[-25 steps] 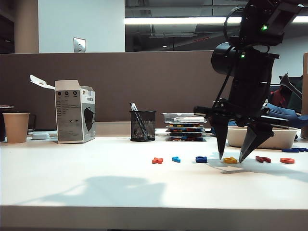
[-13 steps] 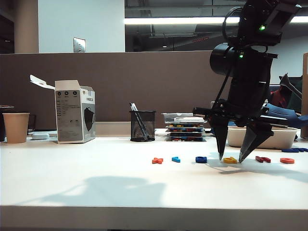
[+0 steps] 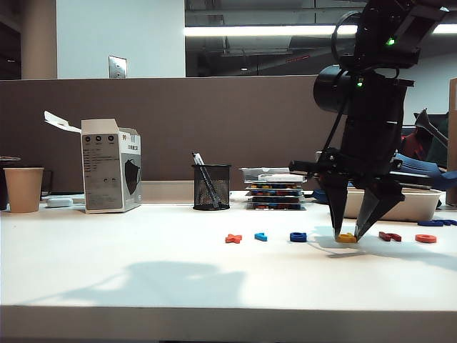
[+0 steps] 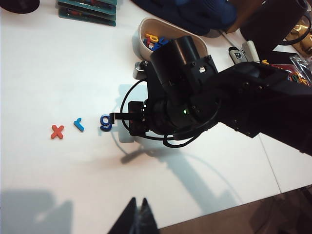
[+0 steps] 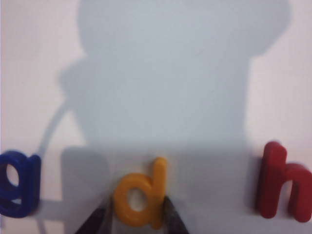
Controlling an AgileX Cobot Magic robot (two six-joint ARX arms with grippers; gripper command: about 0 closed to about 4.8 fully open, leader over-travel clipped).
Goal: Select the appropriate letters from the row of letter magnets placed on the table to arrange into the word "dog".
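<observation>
right gripper: tips down on the table, jaws closing on either side of the yellow d; a firm hold is not confirmed.
left gripper: raised above the near edge, fingers together, empty.
risk: uneven contact may skid the d toward the blue g or red h.
row: x, light-blue piece, orange-red o near the right edge.
readable writing: letters d, g, h, x; box print illegible.
</observation>
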